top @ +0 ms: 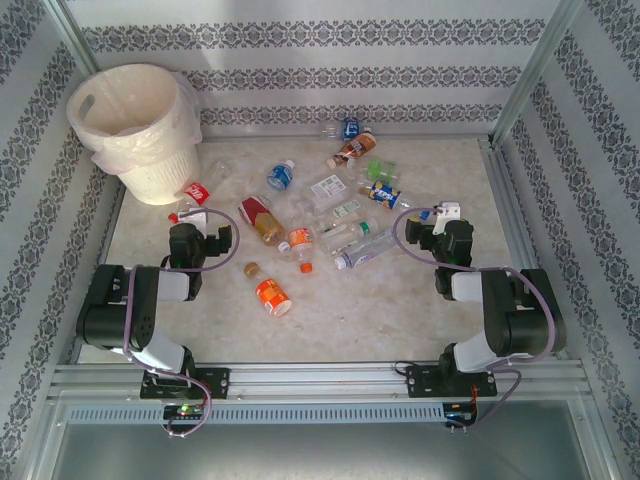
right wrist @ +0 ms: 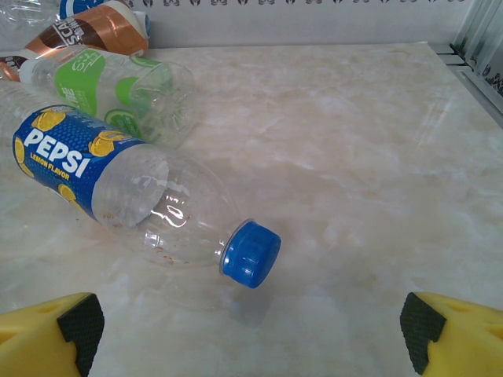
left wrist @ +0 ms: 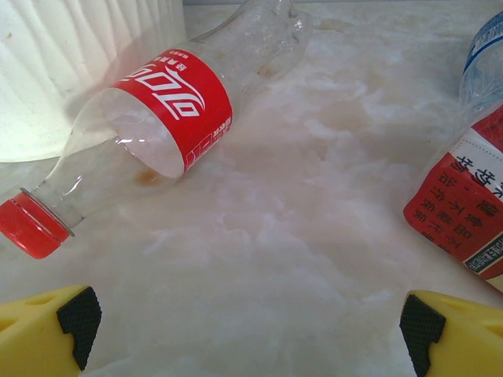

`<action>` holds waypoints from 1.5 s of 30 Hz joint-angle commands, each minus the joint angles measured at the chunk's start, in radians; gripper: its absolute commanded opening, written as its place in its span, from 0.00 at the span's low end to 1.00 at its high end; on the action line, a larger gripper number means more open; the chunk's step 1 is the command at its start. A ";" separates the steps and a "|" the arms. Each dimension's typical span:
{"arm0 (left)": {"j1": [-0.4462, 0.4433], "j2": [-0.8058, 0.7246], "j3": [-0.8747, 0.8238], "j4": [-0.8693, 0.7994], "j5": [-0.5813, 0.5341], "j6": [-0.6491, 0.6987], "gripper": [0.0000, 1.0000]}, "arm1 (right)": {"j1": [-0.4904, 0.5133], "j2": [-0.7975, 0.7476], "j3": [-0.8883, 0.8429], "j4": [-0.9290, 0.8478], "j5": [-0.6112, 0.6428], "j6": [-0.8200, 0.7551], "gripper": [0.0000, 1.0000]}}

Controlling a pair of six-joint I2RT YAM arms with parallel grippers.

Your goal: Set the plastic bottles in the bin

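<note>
- Plastic bottles (top: 268, 225) lie on their sides, scattered over the middle and far part of the pale marbled table (top: 400, 310); none stands upright.
- The bin (top: 150, 175) stands upright in the far left corner of the table, cream-white and ribbed, with a thin bag folded over its rim.
- The cola bottle (left wrist: 177, 106) with the red label lies just beside the bin's wall. Its long axis runs from near left to far right, and its red cap (left wrist: 31, 224) points toward the near left.
- The left pincer (left wrist: 251, 330) hangs low over bare table just short of that bottle, yellow fingers with black pads set wide apart, holding nothing.
- At the right edge of the left wrist view lies another red-labelled bottle (left wrist: 464, 212), with a blue-labelled one (left wrist: 483, 55) past it.
- The Pepsi bottle (right wrist: 118, 181) lies with its long axis running far left to near centre, and its blue cap (right wrist: 251, 253) faces the right pincer (right wrist: 251, 330).
- The right pincer is spread wide too, empty, above the table near that cap.
- Just behind the Pepsi bottle lies a green-labelled bottle (right wrist: 118, 86), and beyond that a brown-labelled bottle (right wrist: 86, 31).
- Nearest the arms, an orange-labelled bottle (top: 272, 293) lies alone, its cap toward the far left.
</note>
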 commanded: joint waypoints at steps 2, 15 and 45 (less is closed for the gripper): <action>-0.004 -0.081 0.055 -0.115 0.008 0.012 1.00 | 0.004 -0.026 0.026 0.003 -0.029 -0.014 0.98; -0.085 -0.408 0.275 -0.811 -0.263 -0.443 1.00 | 0.062 -0.306 0.182 -0.527 0.131 0.207 0.98; -0.628 -0.061 0.426 -1.362 0.036 -0.824 0.97 | 0.096 -0.337 0.257 -0.722 0.047 0.459 0.98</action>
